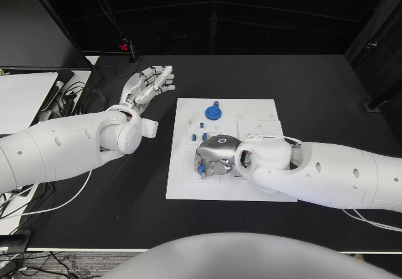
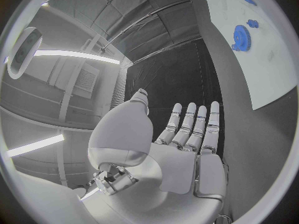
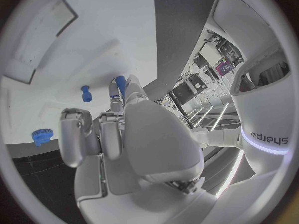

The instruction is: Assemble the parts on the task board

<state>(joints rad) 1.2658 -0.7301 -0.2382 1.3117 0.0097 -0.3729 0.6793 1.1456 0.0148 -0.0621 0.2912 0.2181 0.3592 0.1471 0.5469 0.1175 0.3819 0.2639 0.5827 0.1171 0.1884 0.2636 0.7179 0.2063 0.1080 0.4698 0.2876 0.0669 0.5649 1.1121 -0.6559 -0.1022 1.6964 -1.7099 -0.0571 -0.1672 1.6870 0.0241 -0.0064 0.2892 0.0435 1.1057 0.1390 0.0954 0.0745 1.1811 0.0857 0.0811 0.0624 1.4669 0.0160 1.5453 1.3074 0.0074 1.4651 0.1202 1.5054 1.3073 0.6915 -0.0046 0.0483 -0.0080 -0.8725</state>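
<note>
The white task board point(image 1: 259, 189) lies in the middle of the black table. A blue gear point(image 1: 214, 111) sits near the board's far edge, and small blue pegs point(image 1: 194, 138) lie closer to its left side. My right hand point(image 1: 216, 153) is low over the board's left middle with its fingers curled. In the right wrist view it pinches a small blue peg point(image 3: 117, 86) at its fingertips, just above the board point(image 3: 93, 30); another peg point(image 3: 86, 93) and the gear point(image 3: 42, 136) lie close by. My left hand point(image 1: 149, 85) hovers left of the board, fingers straight and apart, holding nothing.
Cables and a white object point(image 1: 25, 96) lie at the table's left edge. In the left wrist view the board point(image 2: 268, 64) with the gear point(image 2: 240, 35) lies off to one side of the flat left hand point(image 2: 190, 134).
</note>
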